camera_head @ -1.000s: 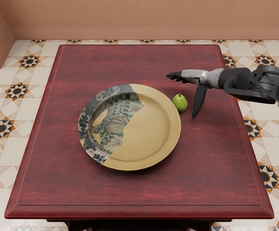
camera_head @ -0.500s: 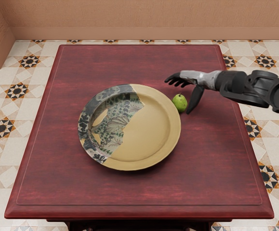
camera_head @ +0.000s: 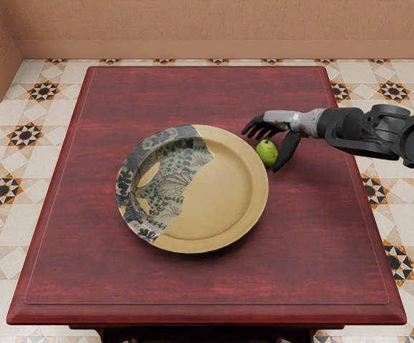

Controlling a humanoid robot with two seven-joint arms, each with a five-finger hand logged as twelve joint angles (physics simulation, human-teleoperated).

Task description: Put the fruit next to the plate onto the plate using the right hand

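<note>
A small green fruit (camera_head: 267,152) sits on the red table, just off the right rim of a wide plate (camera_head: 228,207) that is half tan and half leaf-patterned. My right hand (camera_head: 269,141) reaches in from the right and hovers over the fruit. Its fingers (camera_head: 255,128) curve down behind the fruit and the thumb (camera_head: 286,151) hangs at the fruit's right side. The hand is open around the fruit, with no firm hold visible. The left arm is not in view.
The red wooden table (camera_head: 85,257) stands on a patterned tile floor, with a tan wall behind. The plate lies near the table's middle, and bare tabletop surrounds it.
My right hand has dropped lower and shifted slightly left, coming down over the fruit. The fingers have begun curving downward. The fruit and plate have not moved.
</note>
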